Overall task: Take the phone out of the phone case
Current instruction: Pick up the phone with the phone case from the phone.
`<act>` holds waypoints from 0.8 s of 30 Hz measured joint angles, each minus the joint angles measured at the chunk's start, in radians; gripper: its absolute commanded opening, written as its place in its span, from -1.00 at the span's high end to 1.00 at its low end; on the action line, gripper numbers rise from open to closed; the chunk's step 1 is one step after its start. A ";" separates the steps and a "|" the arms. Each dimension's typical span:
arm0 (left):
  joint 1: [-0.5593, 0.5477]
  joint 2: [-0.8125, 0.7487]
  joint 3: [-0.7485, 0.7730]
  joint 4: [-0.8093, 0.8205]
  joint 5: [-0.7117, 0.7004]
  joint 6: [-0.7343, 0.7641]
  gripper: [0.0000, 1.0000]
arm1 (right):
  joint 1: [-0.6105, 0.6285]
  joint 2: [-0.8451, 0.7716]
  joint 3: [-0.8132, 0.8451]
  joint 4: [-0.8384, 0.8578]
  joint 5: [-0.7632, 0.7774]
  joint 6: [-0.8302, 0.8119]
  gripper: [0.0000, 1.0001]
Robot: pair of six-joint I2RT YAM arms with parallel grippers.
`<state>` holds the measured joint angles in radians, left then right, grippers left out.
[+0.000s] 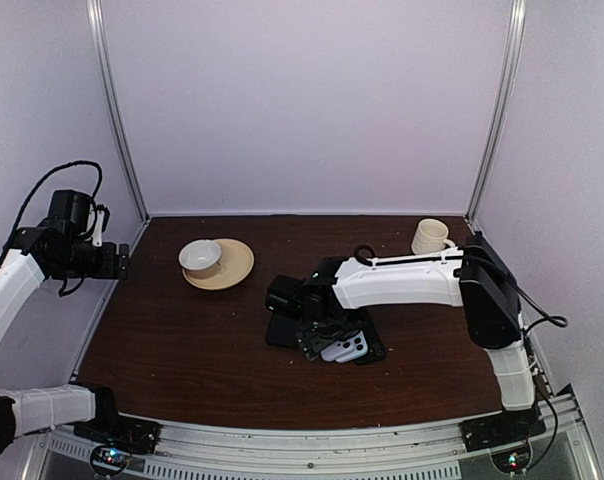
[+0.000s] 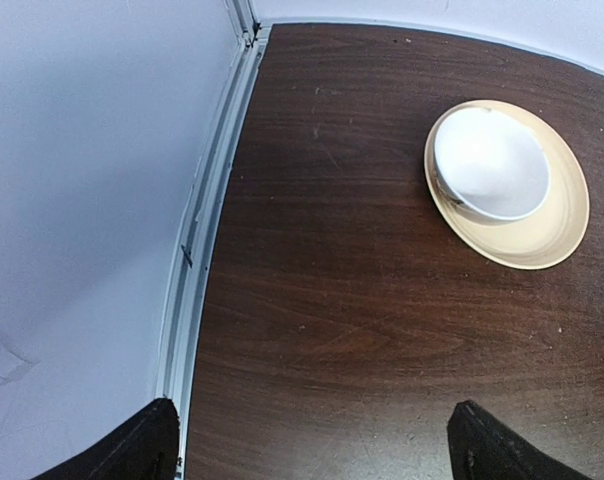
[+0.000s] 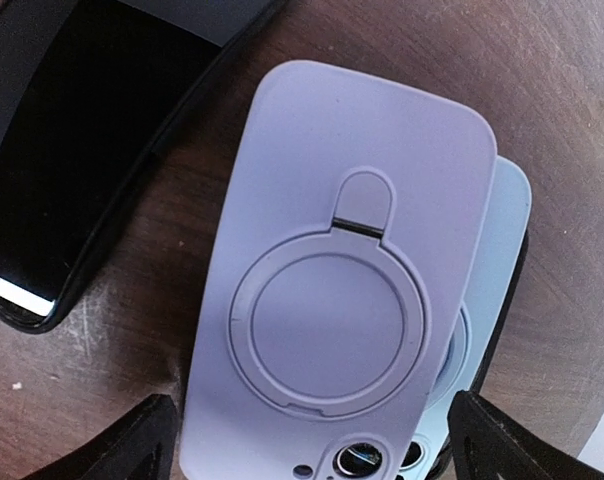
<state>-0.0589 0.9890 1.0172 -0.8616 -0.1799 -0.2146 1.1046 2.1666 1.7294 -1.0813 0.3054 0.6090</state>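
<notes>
Right gripper [image 3: 322,442]: jaws spread wide and holding nothing. It hangs directly over the lavender phone case, with a dark fingertip [image 3: 132,445] on either side of the case's lower end in the wrist view.
Lavender phone case [image 3: 332,250]: lies back-up on the bench [image 1: 182,350], near the middle. Its ring stand is folded flat.
Phone [image 3: 357,460]: seated in the lavender case, with only a camera lens showing through the cutout.
Pale blue device [image 3: 502,260]: lies under the lavender case, touching it and sticking out along one long side. Lenses show at its lower end, but whether it is a phone or a case cannot be told.
Black phone [image 3: 72,150]: lies dark screen up in a black surround, just beside the lavender case.
Left gripper [image 2: 307,448]: jaws wide apart and empty. It is over the bench's left edge by the wall, well apart from the phones.
Tan plate [image 2: 557,235]: carries a white bowl [image 2: 492,165] set off-centre on it. The bowl's inside shows plain white.
Cream mug [image 1: 430,236]: stands upright at the back right of the bench. What is in it cannot be told.
</notes>
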 measured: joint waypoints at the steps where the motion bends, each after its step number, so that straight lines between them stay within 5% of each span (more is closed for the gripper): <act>1: 0.000 0.000 0.000 0.000 0.000 0.000 -0.95 | 0.000 0.008 0.000 -0.001 0.003 0.001 -0.99; 9: 0.000 0.000 0.000 0.000 0.000 0.000 -0.95 | 0.006 0.042 0.003 0.000 0.025 0.003 -0.92; 20: 0.000 0.000 -0.001 0.000 0.000 0.001 -0.95 | 0.011 0.044 -0.009 0.014 0.061 0.012 -0.35; 24: 0.000 0.000 -0.001 0.000 0.001 0.001 -0.95 | 0.013 0.032 -0.030 0.034 0.067 0.012 -0.29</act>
<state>-0.0589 0.9894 1.0161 -0.8612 -0.1791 -0.2134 1.1179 2.1986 1.6997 -1.0470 0.3721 0.6209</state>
